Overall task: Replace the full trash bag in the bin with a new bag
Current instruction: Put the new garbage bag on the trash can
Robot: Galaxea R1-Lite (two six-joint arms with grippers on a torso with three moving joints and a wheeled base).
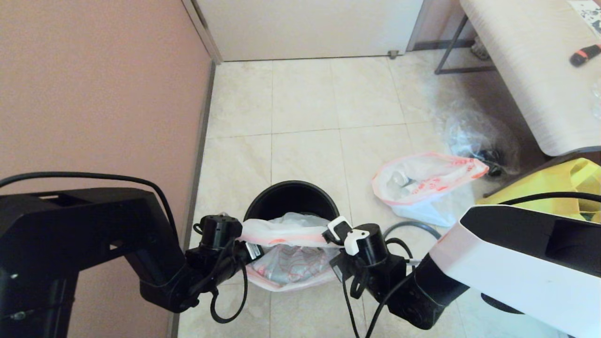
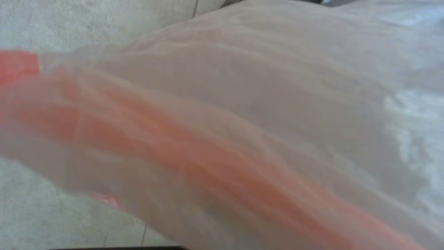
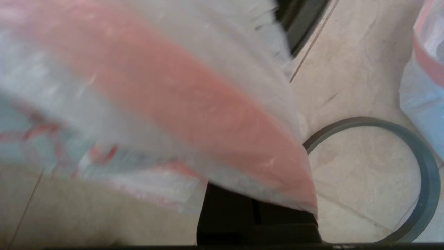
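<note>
The new bag (image 1: 286, 260), thin white plastic with red line drawings and a pink band, is stretched between my two grippers over the near edge of the bin (image 1: 291, 188). The left gripper (image 1: 249, 248) is shut on its left end and the right gripper (image 1: 331, 236) on its right end. In the left wrist view the new bag (image 2: 242, 139) hides the fingers. In the right wrist view the new bag (image 3: 173, 86) comes out of the shut right gripper (image 3: 255, 211). The black bin stands open. The full trash bag (image 1: 422, 180) lies on the floor to the right.
The grey rim ring (image 3: 425, 173) lies on the tiles right of the bin, in front of the full bag. A clear plastic bag (image 1: 469, 136) and a yellow bag (image 1: 554, 183) sit by a pale table (image 1: 526, 70) at the right. A pink wall (image 1: 94, 94) runs along the left.
</note>
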